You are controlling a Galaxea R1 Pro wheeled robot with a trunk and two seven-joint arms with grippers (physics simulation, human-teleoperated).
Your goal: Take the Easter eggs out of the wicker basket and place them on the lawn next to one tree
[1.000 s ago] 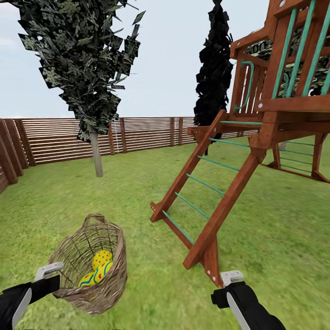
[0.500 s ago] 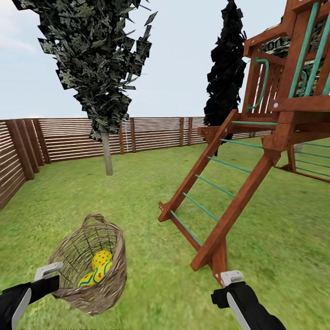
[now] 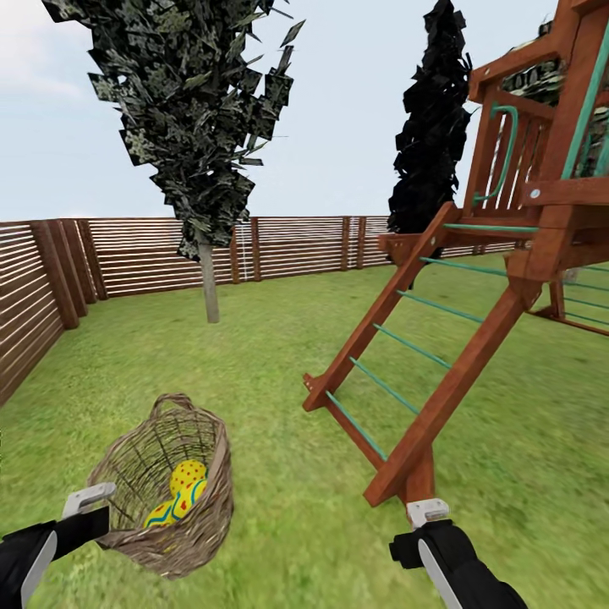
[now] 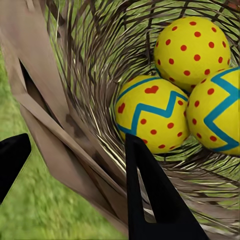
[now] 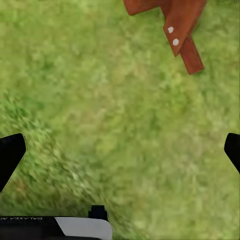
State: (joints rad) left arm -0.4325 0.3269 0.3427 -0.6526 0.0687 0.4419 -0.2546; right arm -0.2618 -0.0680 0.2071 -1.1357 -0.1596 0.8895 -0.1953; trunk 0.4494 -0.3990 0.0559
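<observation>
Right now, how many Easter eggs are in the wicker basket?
3, all at the bottom of the wicker basket: a dotted egg deepest in, a zigzag egg with a heart touching it, and a third zigzag egg beside both. None looks hidden.

Bright, even daylight; shadowless, slightly blurred renders.

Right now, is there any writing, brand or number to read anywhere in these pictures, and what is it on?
One strip of white lettering on the right arm's dark casing in the right wrist view: it reads GALAXEA AI.
No other text: none on the eggs, basket, fence or play frame.
</observation>
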